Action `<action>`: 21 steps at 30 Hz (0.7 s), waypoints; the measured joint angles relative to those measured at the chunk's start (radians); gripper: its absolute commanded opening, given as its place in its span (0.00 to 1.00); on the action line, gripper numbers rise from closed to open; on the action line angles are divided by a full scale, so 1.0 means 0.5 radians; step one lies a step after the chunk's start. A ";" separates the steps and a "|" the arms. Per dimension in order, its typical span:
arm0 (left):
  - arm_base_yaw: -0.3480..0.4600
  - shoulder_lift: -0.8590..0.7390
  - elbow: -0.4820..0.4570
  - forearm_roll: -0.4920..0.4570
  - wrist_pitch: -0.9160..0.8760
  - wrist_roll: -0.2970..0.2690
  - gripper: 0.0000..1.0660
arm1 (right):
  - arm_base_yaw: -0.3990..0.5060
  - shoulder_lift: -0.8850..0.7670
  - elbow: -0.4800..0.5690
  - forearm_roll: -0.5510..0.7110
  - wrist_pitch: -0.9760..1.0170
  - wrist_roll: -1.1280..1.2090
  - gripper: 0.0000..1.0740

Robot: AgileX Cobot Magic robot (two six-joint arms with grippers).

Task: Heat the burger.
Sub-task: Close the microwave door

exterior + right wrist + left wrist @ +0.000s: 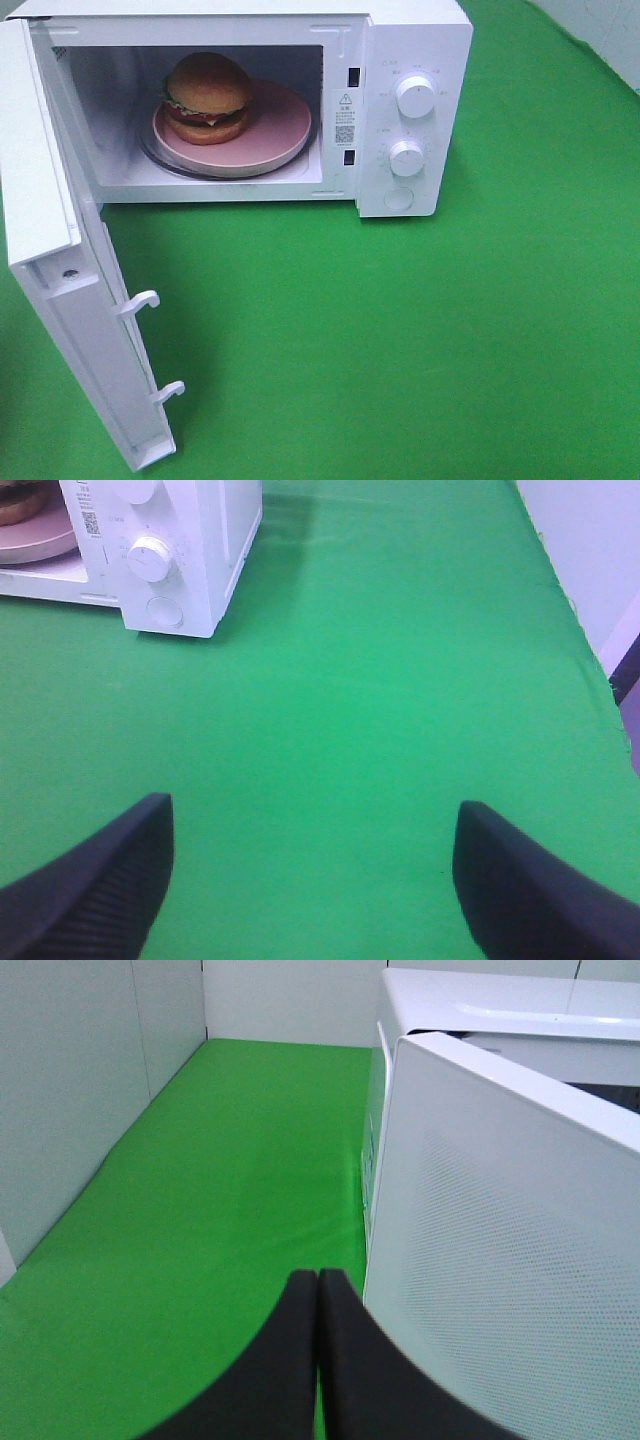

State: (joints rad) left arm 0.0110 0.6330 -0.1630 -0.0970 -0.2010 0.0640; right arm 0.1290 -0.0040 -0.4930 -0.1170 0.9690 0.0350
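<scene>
The burger [207, 97] sits on its pink plate [285, 125] inside the white microwave [415, 40], toward the plate's left side. The microwave door [60, 270] stands wide open, swung out to the left. In the left wrist view my left gripper [317, 1278] is shut with nothing between its fingers, just outside the door's outer face [500, 1260]. My right gripper [312, 810] is open and empty over the green cloth, some way in front and to the right of the microwave [200, 540]. The plate's edge [35, 540] shows there. Only the left gripper appears in the exterior view, dark at the lower left edge.
Two knobs [415, 96] [406, 158] and a round button [399, 199] are on the microwave's right panel. Two latch hooks [140, 300] stick out of the door's edge. A white wall [60, 1080] borders the green cloth on the left. The table edge [590, 650] runs along the right.
</scene>
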 measured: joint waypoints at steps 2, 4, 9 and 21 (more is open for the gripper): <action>0.000 0.180 0.000 0.000 -0.118 0.000 0.00 | 0.000 0.000 0.000 0.000 0.000 0.000 0.70; 0.000 0.282 0.000 0.006 -0.186 0.000 0.00 | 0.000 0.000 0.000 0.000 0.000 0.000 0.70; 0.000 0.408 0.000 0.046 -0.298 -0.040 0.00 | 0.000 0.000 0.000 0.000 0.000 0.000 0.70; 0.000 0.800 0.000 0.666 -0.656 -0.508 0.00 | 0.000 0.000 0.000 0.000 0.000 0.000 0.70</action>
State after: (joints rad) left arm 0.0110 1.0330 -0.1630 0.2360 -0.5290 -0.1900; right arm 0.1290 -0.0040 -0.4930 -0.1170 0.9690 0.0350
